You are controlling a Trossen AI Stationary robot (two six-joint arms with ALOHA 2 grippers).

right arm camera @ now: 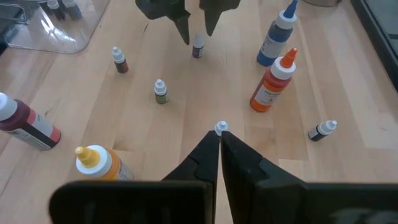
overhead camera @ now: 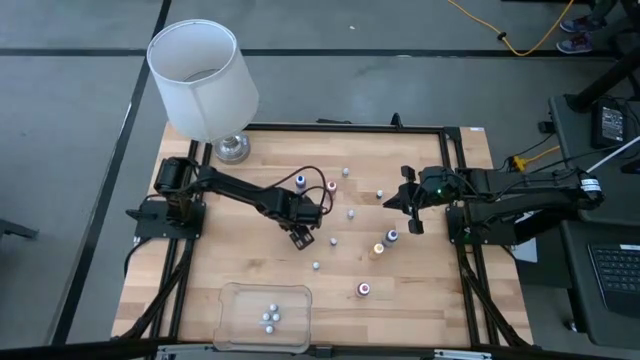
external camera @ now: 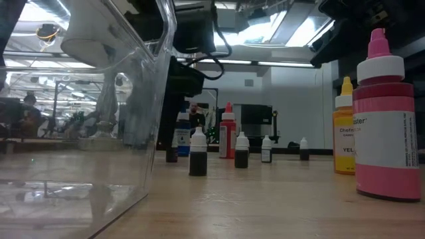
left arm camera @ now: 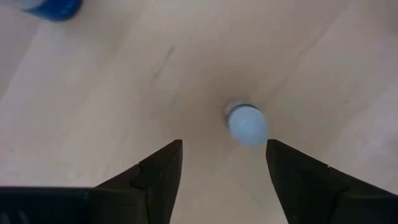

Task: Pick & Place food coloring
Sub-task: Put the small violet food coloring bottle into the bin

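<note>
Bright overhead light — left wrist view blurred.

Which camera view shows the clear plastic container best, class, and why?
The high view: the clear container shows whole, at the table's near edge, with small bottles inside. The low view shows only its transparent wall close up; the right wrist view catches one corner; the left wrist view misses it.

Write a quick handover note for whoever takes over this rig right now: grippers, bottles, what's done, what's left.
Left gripper: open, poised directly over a small white-capped bottle mid-table, nothing held.
Right gripper: shut, empty, waiting at the table's right side.
Done: several small bottles lie in the clear tray at the front edge.
Left: the small and larger bottles scattered on the table, including a blue one and a pink one.
</note>
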